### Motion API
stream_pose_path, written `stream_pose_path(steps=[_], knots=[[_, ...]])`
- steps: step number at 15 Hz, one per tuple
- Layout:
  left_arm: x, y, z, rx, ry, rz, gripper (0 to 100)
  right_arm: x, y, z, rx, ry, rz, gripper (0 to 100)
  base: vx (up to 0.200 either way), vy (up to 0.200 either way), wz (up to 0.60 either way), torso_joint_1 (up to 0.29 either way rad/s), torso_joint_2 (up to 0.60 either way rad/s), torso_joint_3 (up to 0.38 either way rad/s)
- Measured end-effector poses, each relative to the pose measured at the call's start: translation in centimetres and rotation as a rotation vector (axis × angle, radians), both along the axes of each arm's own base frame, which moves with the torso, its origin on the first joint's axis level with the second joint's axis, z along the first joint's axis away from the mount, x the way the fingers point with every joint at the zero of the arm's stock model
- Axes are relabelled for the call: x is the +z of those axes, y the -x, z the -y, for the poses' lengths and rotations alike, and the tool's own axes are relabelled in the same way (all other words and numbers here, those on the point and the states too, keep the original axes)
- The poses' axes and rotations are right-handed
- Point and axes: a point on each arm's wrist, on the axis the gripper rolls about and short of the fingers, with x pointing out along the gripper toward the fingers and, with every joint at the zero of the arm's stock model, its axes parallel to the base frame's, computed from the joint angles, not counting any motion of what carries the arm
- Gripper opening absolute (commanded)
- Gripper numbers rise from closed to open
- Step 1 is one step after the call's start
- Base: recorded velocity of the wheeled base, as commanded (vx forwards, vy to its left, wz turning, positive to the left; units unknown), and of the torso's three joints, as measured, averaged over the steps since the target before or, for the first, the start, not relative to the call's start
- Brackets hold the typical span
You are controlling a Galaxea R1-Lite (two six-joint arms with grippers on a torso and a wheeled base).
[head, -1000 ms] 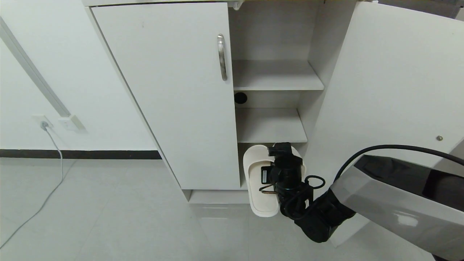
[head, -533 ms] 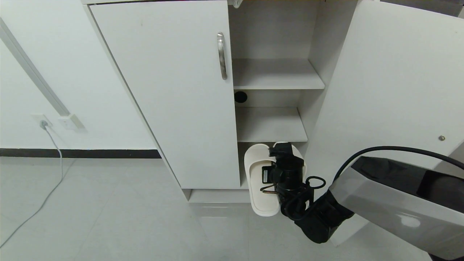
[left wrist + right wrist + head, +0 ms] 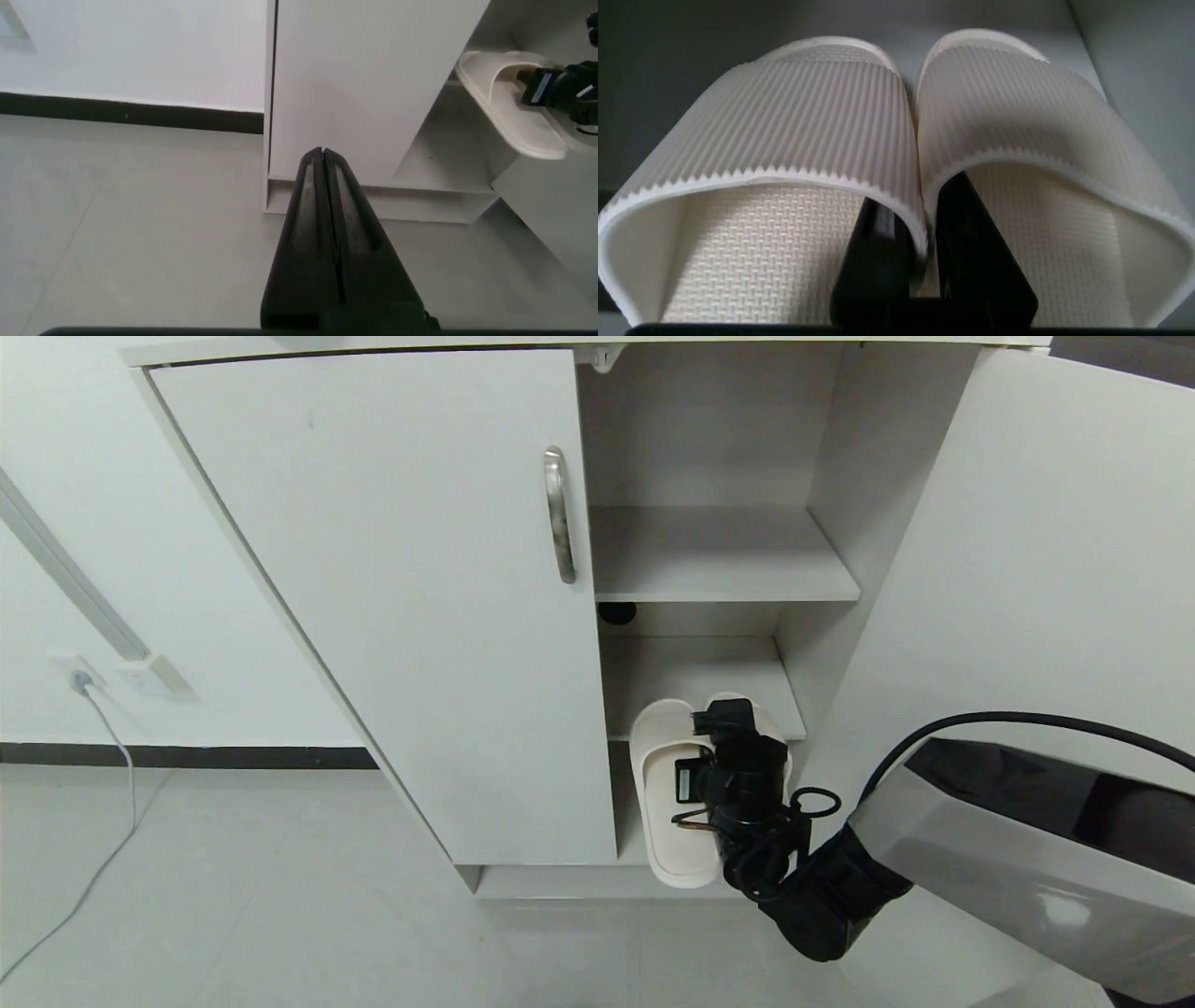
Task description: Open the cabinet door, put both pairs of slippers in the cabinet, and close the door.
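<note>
We see the right tool [image 3: 721, 721] holding a pair of white slippers [image 3: 659, 784] side by side. One black finger [image 3: 878, 252] is inside each slipper, and the two fingers squeeze the inner sides together.

The slippers are at the open right half of the cabinet [image 3: 868, 476]. They are held at the front edge of the lower shelf [image 3: 695, 672]. Their toes point in and their heels poke out the front. From the left wrist view they look lifted off the bottom board.

The right door [image 3: 1027, 551] is swung wide open. The left door [image 3: 392, 597] is closed, and its handle [image 3: 557, 513] is next to the opening.

Our left tool [image 3: 322, 187] is squeezed tight with nothing in it. It hangs over the floor [image 3: 112, 215] in front of the closed door.
</note>
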Motion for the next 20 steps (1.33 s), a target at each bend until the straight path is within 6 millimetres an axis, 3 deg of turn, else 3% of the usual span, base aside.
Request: stream_pose_path(steps=[6, 20], knots=[[0.0, 0.0, 0.0, 0.001, 0.001, 0.000, 0, 0.0, -1.1, 0.3, -0.011, -0.001, 0.004, 0, 0.000, 0.000, 0.00, 0.000, 0.00, 0.000], [0.0, 0.0, 0.0, 0.003, 0.004, 0.001, 0, 2.2, -10.1, -1.0, -0.060, 0.002, -0.004, 0, 0.000, 0.000, 0.00, 0.000, 0.00, 0.000]])
